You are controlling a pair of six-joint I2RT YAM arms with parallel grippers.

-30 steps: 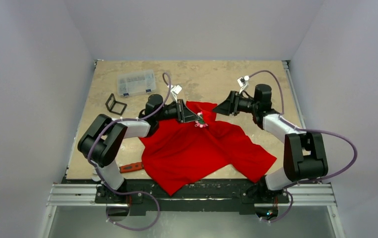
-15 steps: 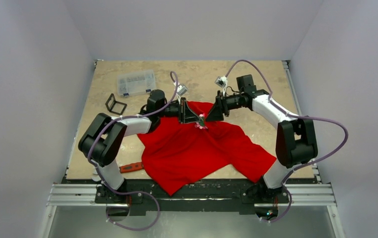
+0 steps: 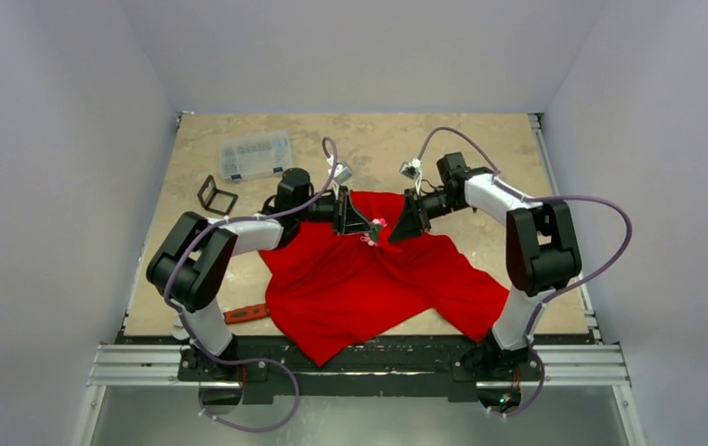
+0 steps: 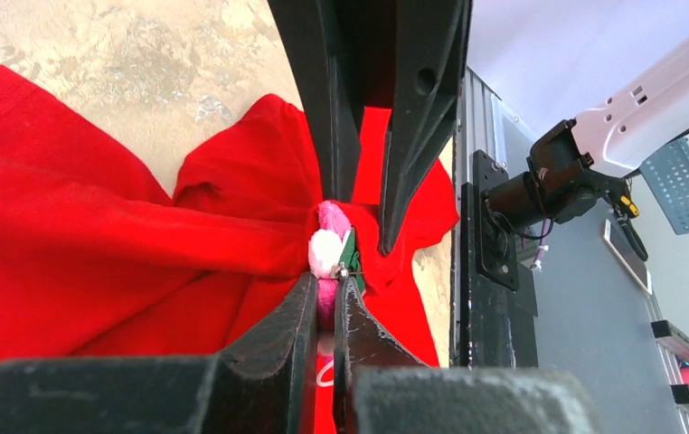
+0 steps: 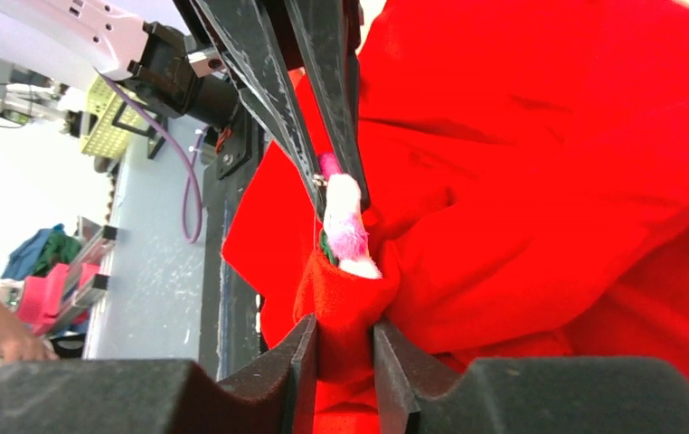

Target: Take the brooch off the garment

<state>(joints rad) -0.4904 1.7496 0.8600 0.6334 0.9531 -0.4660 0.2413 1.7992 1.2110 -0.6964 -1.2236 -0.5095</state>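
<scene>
The red T-shirt point(image 3: 369, 279) lies spread on the table, bunched up at its far middle. The pink brooch point(image 3: 375, 227) sits on that raised fold. My left gripper point(image 3: 367, 229) comes from the left and is shut on the brooch point(image 4: 326, 249), its petals pinched between the fingertips. My right gripper point(image 3: 391, 232) comes from the right and is closing on a fold of the shirt point(image 5: 345, 303) just under the brooch point(image 5: 345, 226). In the right wrist view the left fingers point(image 5: 273, 99) close on the brooch from above.
A clear plastic parts box point(image 3: 255, 154) and a small black frame point(image 3: 216, 195) sit at the far left. A red spirit level lies at the shirt's near left corner. The table's front rail point(image 3: 360, 364) runs along the bottom.
My right arm has swung in from the right and its gripper is closing on the shirt fold beside the brooch. My left gripper has stayed on the brooch.
</scene>
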